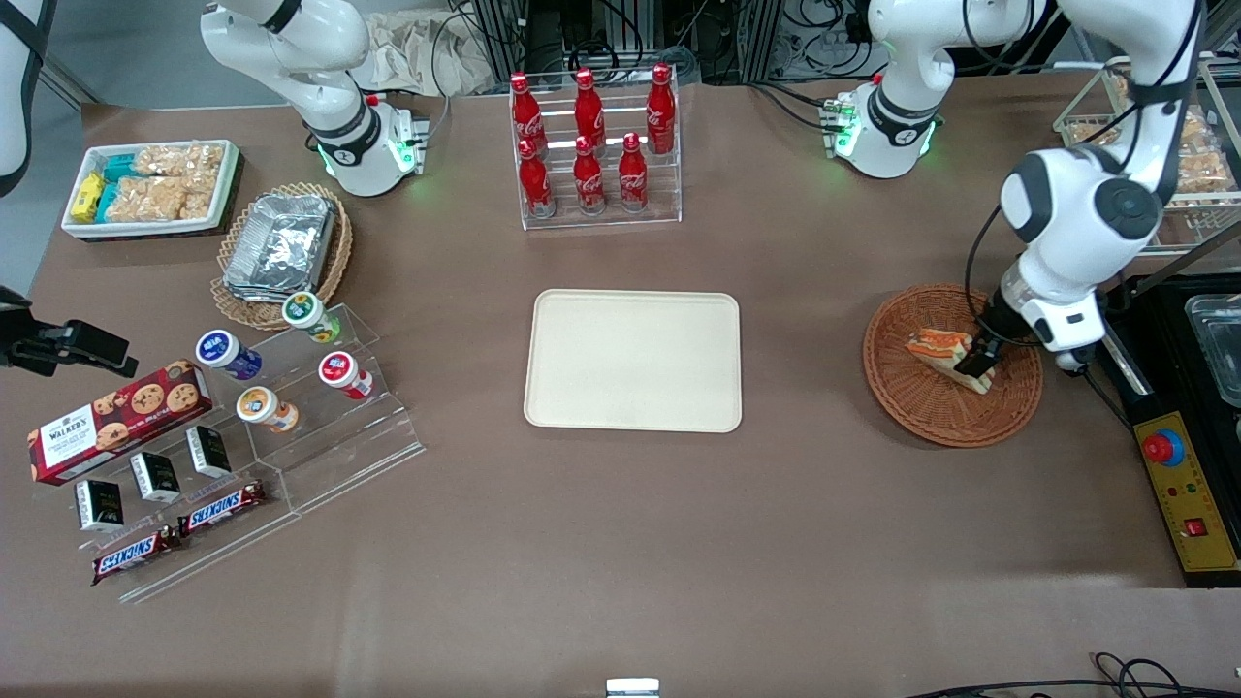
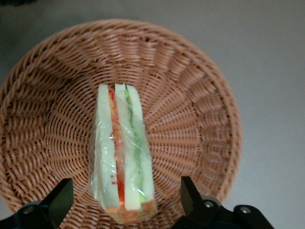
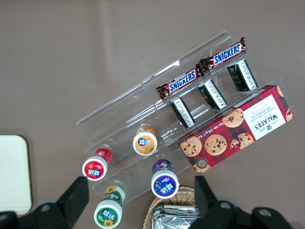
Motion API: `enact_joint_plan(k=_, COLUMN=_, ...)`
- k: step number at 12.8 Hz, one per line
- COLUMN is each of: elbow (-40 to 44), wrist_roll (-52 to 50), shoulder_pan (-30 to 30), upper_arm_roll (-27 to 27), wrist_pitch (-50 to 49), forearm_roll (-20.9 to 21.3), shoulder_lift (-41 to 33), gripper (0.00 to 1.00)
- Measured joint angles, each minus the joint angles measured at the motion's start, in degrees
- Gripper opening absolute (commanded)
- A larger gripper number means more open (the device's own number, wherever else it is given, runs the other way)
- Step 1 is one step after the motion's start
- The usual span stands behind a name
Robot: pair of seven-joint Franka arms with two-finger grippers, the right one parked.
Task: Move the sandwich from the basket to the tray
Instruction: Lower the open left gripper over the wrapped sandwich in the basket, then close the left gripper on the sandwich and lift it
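Hand [image 2: 124, 202] well above basket [image 2: 200, 95] | fingers apart, above sandwich [image 2: 123, 152] | not clamped

A robotics lab staged as a mock snack shop. On a brown-covered table [image 1: 620, 543], two white arm bases [image 1: 373, 145] [image 1: 887, 131] are bolted at eleven and one o'clock, with cable bundles [image 1: 582, 29] and metal framing at twelve. A control box [image 1: 1188, 485] with a red stop button sits at four. Cola bottles [image 1: 593, 145] and Snickers bars [image 1: 221, 506] fill clear acrylic display stands. At three o'clock the gripper [image 1: 974, 368] hangs above a wicker basket [image 1: 931, 407], fingers spread over a wrapped sandwich [image 1: 933, 344].
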Motion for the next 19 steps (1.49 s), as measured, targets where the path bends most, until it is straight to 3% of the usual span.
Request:
enact_joint_plan(k=2, elbow=-0.13, wrist_roll=-1.00, shoulder_pan=0.00, upper_arm_roll=0.00, wrist_pitch=1.49, forearm_roll=-0.01, shoulder_lift=2.02, gripper=0.96)
enact_joint_plan(k=3, elbow=-0.18, wrist_roll=-1.53, shoulder_pan=0.00, upper_arm_roll=0.00, wrist_pitch=2.52, forearm_roll=-0.01, shoulder_lift=2.82, gripper=0.70)
enact_joint_plan(k=4, elbow=-0.38, wrist_roll=-1.83, shoulder_pan=0.00, upper_arm_roll=0.00, wrist_pitch=4.02, forearm_roll=-0.01, shoulder_lift=3.78, gripper=0.20)
enact_joint_plan(k=5, elbow=-0.63, wrist_roll=-1.97, shoulder_pan=0.00, upper_arm_roll=0.00, wrist_pitch=5.37, forearm_roll=-0.01, shoulder_lift=4.75, gripper=0.00)
enact_joint_plan(k=12, elbow=0.15, wrist_roll=-1.93, shoulder_pan=-0.01, upper_arm_roll=-0.05, wrist_pitch=5.33, forearm_roll=0.10, shoulder_lift=5.26, gripper=0.00)
enact_joint_plan(k=15, elbow=6.81, wrist_roll=-0.31, shoulder_pan=-0.06, upper_arm_roll=-0.25, wrist_pitch=-10.41, forearm_roll=0.50, shoulder_lift=0.45, gripper=0.00)
enact_joint_plan(k=19, elbow=25.48, wrist_roll=3.47, shoulder_pan=-0.33, upper_arm_roll=-0.58, wrist_pitch=-38.16, forearm_roll=3.10, shoulder_lift=-3.74, gripper=0.00)
